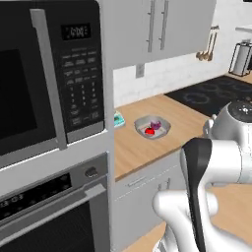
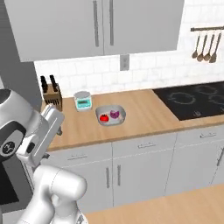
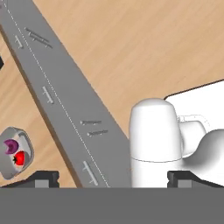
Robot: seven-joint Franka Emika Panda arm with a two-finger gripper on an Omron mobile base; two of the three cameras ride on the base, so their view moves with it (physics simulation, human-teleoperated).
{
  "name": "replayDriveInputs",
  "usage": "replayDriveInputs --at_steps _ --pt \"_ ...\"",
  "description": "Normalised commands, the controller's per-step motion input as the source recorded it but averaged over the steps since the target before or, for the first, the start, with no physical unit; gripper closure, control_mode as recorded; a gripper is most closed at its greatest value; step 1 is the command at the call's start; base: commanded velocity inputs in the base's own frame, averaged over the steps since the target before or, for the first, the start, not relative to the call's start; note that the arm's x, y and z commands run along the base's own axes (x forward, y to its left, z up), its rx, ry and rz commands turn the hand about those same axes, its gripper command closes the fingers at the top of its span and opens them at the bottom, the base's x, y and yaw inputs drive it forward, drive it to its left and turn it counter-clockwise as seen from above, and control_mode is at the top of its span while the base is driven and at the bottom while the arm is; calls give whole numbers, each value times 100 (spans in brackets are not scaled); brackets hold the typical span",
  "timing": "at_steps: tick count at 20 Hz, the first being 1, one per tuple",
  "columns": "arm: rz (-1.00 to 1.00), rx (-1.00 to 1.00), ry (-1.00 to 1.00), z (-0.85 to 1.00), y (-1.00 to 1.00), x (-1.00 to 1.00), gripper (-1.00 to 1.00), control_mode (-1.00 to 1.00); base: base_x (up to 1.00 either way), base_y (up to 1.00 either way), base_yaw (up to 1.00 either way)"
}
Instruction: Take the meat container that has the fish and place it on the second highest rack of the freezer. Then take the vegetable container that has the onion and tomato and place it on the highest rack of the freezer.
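I see the shallow grey vegetable container (image 2: 111, 115) with red tomato (image 2: 104, 117) and purple onion (image 2: 115, 114) mid-frame on the wooden bench (image 2: 144, 109), unmoved; my fingers (image 3: 113, 178) stand apart, empty.

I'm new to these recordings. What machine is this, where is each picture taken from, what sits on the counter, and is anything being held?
It is a white robot arm on a driving base in a rendered kitchen. Two pictures come from cameras on the base, behind the arm to its left and right; the third looks along the gripper. On the wooden counter sits a grey container holding a tomato and a purple onion, with a small scale and a knife block nearby. The gripper is open and holds nothing.
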Motion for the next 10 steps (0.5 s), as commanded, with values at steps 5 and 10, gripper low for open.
replayDriveInputs --at_steps 5,10 --pt "0 0 0 0 0 0 -100 100 67 -57 57" --pt "0 0 0 0 0 0 -100 100 9 -69 60"
